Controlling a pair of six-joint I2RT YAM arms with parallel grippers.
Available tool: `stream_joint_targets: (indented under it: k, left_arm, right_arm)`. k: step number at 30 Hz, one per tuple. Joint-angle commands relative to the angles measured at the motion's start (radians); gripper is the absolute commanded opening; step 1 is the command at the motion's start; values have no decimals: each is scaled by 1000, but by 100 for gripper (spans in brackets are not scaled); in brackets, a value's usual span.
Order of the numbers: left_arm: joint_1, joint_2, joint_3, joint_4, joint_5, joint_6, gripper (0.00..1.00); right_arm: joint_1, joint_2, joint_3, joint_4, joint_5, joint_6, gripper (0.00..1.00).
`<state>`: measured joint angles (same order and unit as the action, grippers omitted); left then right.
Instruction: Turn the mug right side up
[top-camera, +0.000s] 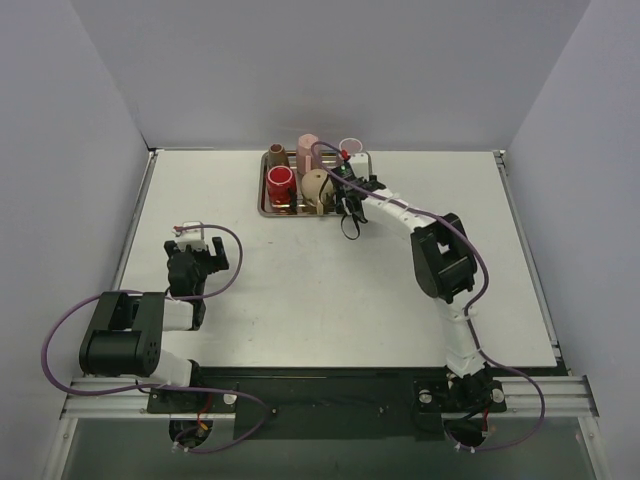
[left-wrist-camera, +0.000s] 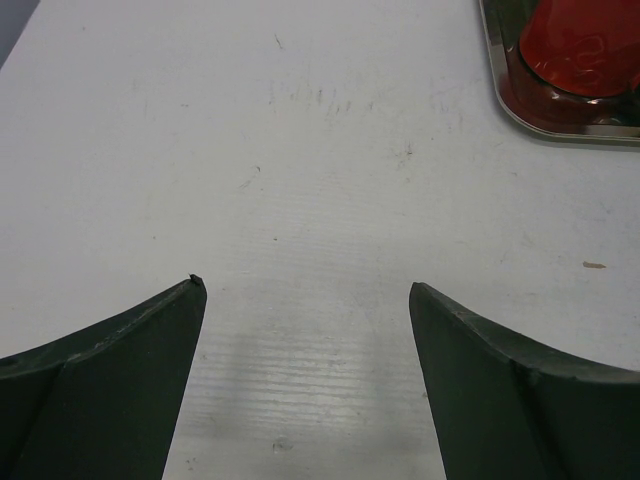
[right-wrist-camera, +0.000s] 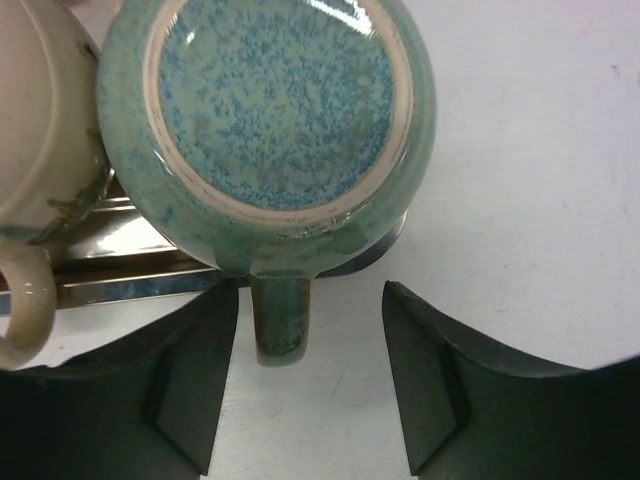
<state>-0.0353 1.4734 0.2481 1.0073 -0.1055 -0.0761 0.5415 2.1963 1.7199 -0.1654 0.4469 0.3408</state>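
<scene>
A teal speckled mug (right-wrist-camera: 275, 110) stands upside down, base toward the camera, on the right corner of the metal tray (right-wrist-camera: 120, 280). Its handle (right-wrist-camera: 283, 320) sticks out over the table and lies between my right gripper's (right-wrist-camera: 312, 290) open fingers, close to the left finger (right-wrist-camera: 200, 380) with no contact. In the top view the right gripper (top-camera: 347, 205) hangs over the tray's right edge and hides the mug. My left gripper (left-wrist-camera: 305, 285) is open and empty over bare table; it also shows at the left in the top view (top-camera: 200, 243).
The tray (top-camera: 268, 208) at the back centre also holds a red mug (top-camera: 281, 180), a beige mug (top-camera: 316, 186), a brown cup (top-camera: 276, 155) and a tall pink cup (top-camera: 308, 150). A pale pink cup (top-camera: 350, 147) stands at its back right. The beige mug (right-wrist-camera: 40, 110) touches the teal one.
</scene>
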Motion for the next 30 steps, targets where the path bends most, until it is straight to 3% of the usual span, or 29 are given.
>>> stream_joint_targets:
  k: [1,2,5,9,16,18,22,23,26,27,30]
  left_arm:
    - [5,-7,16,70,-5,-14,93]
    - [5,-8,16,71,-3,-11,93]
    - [5,-5,16,71,-5,-14,93]
    - [5,-8,16,73,-3,-14,94]
    - [9,-13,13,80,3,-14,93]
    - [26,-70,39,-7,42,-17,93]
    - [29,-238,235,-479,278,36,93]
    - [31,-270,338,-662,390,48,93]
    - [31,-251,668,-1057,565,35,91]
    - [31,-233,715,-1195,680,29,88]
    - [25,-203,853,-1277,962,-150,83]
  right_arm:
    - [-15,23,44,-59,-26,41,49]
    - [-20,34,49,-59,-33,46,45]
    - [-28,40,60,-65,-37,49,20]
    - [-35,4,27,-56,-21,46,2]
    - [-37,-258,-178,114,-4,47,0]
    - [-31,-363,-297,240,-11,47,0]
    - [-11,-547,-466,378,-45,47,0]
    - [-3,-605,-489,400,-69,58,0]
    - [14,-701,-584,487,-91,86,0]
    - [21,-740,-597,500,-114,105,0]
    - [60,-822,-664,597,-184,161,0]
